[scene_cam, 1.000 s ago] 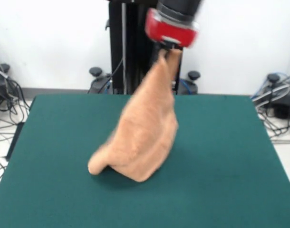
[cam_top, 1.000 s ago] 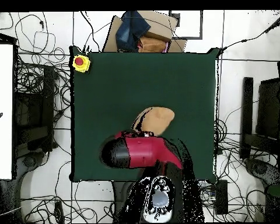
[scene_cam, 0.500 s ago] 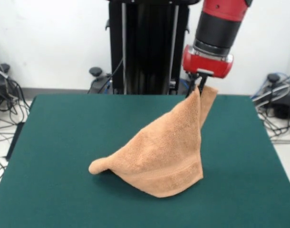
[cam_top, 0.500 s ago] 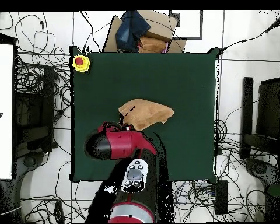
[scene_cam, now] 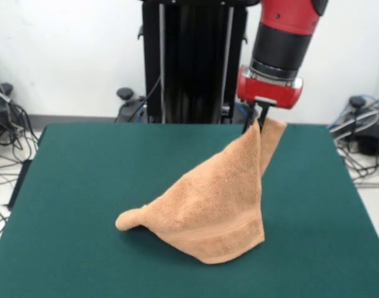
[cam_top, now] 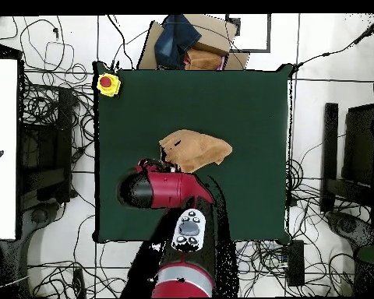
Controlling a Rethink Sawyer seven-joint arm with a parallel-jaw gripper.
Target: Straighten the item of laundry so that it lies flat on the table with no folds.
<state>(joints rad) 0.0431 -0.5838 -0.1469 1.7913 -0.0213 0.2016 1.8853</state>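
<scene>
Gripping one corner of the towel [scene_cam: 214,211], the gripper [scene_cam: 258,119] was clenched on the cloth and held it lifted above the table [scene_cam: 84,180]. In the front view the arm [scene_cam: 283,43] came down from 1 o'clock, its red collar sitting directly over the pinched corner, with a short flap of cloth hanging past the fingers toward 3 o'clock.

Towel state: raised into a tent shape, peak at the gripper, sloping down toward 7 o'clock. Lower part rested on the green surface near table centre, slightly toward the camera side. One rounded, curled corner pointed to 9 o'clock and touched the table. A woven border band ran across the lower edge, which curved round to a low point at about 6 o'clock. Cloth was not flat; one clear fold ran from the peak downward along the 3 o'clock side.

Overhead view: towel [cam_top: 196,149] appeared as an irregular tan patch near table centre, with the red arm [cam_top: 163,189] lying just at its 7 o'clock side and covering part of it. Gripper itself was hidden under the arm in this view. A yellow box with red button [cam_top: 107,83] sat on the table [cam_top: 252,117] corner at 10 o'clock, well apart from the towel.
</scene>
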